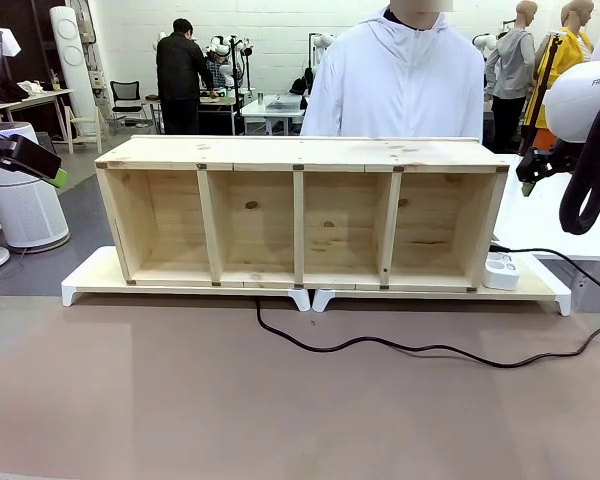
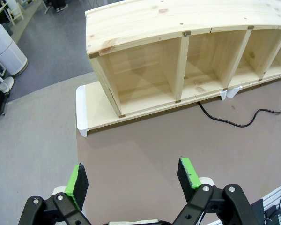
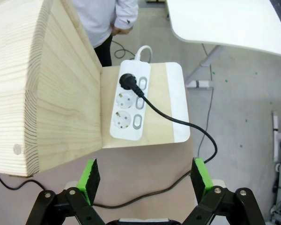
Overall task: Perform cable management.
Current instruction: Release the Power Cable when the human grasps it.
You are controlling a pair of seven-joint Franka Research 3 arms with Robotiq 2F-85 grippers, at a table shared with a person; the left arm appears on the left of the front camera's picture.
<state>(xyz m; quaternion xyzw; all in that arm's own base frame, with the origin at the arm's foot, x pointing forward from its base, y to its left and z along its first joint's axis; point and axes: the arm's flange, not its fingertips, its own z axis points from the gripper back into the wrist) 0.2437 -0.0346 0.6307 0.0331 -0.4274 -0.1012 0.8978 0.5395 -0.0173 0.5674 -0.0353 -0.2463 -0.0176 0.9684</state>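
Observation:
The black cable (image 1: 420, 348) comes out from under the wooden shelf (image 1: 300, 215), snakes right across the brown table and loops back up to the white power strip (image 1: 501, 271). In the right wrist view its round plug (image 3: 127, 81) sits in the top socket of the power strip (image 3: 129, 110), and my right gripper (image 3: 145, 175) hangs open above it with nothing between its fingers. My left gripper (image 2: 132, 177) is open and empty, high over the table's left end, with the cable (image 2: 225, 121) far ahead. In the front view the left gripper (image 1: 40, 165) is at the left edge and the right gripper (image 1: 530, 168) at the right.
The four-bay shelf stands on a wooden board with white feet (image 1: 310, 298). A person in a white hoodie (image 1: 395, 80) stands behind the shelf. A white table (image 3: 234, 21) lies beyond the shelf's right end. The brown table top (image 1: 280, 410) lies in front.

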